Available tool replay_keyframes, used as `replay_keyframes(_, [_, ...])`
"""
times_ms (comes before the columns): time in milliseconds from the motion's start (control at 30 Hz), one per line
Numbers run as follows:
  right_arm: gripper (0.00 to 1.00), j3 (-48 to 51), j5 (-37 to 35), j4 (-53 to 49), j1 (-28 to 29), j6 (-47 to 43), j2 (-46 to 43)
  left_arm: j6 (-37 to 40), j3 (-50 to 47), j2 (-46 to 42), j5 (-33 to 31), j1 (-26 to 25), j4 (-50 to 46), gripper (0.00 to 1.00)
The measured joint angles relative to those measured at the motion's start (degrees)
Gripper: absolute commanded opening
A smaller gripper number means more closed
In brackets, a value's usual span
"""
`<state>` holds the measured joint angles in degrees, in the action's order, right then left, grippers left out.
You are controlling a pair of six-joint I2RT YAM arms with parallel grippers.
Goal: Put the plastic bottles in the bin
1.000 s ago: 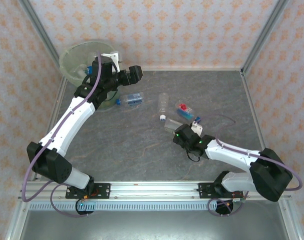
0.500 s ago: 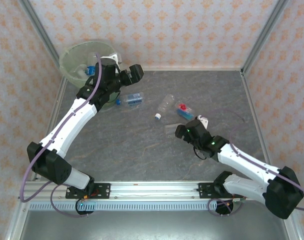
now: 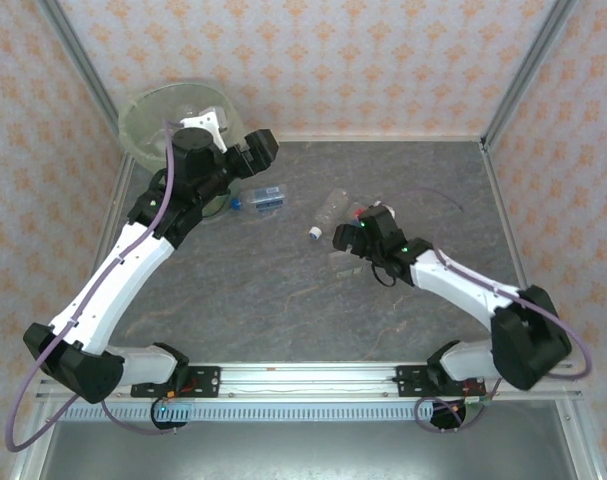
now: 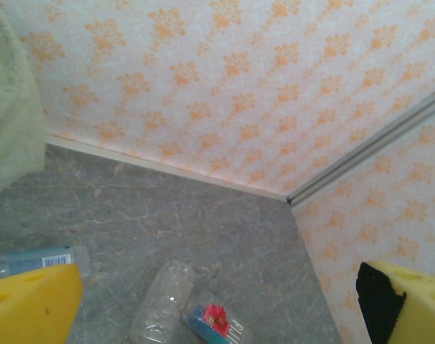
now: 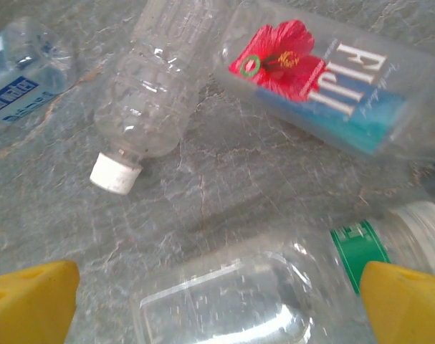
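Hovering with its jaws spread wide, the right end effector (image 5: 217,304) straddled a clear green-labelled bottle (image 5: 274,283) lying on the desk (image 5: 224,186), apparently lined up to close on it. A white-capped bottle (image 5: 149,93) and a red-flower bottle (image 5: 324,79) lay just beyond. The left end effector (image 4: 218,294), likewise spread and empty, hung beside the bin (image 3: 133,110).
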<state>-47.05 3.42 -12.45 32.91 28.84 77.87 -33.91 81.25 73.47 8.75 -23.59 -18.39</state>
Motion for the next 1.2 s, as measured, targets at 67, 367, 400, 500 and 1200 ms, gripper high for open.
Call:
replay_keyframes(67, [1.0, -1.4, 1.0, 0.5, -0.3, -0.1, 3.0, 1.0, -0.1, 0.0, 1.2, 0.0, -0.5, 0.99])
replay_keyframes(367, [1.0, -2.8, 6.6, 1.0, -0.9, -0.3, 6.8, 2.0, -7.6, -6.7, 1.7, 0.0, -0.2, 0.99])
replay_keyframes(400, [1.0, -2.3, 7.1, 1.5, -0.9, -0.1, 6.5, 2.1, -7.6, -7.0, 1.7, 0.0, -0.2, 0.99])
replay_keyframes(500, [1.0, 0.1, 8.3, 2.3, -0.9, 1.1, 3.9, 2.1, -7.8, -8.0, 1.7, 0.0, -0.2, 0.99])
replay_keyframes(1200, [1.0, 4.0, 8.5, -1.7, -2.5, 1.3, -3.7, 1.9, -9.3, -6.4, 2.0, 0.0, 0.4, 0.99])
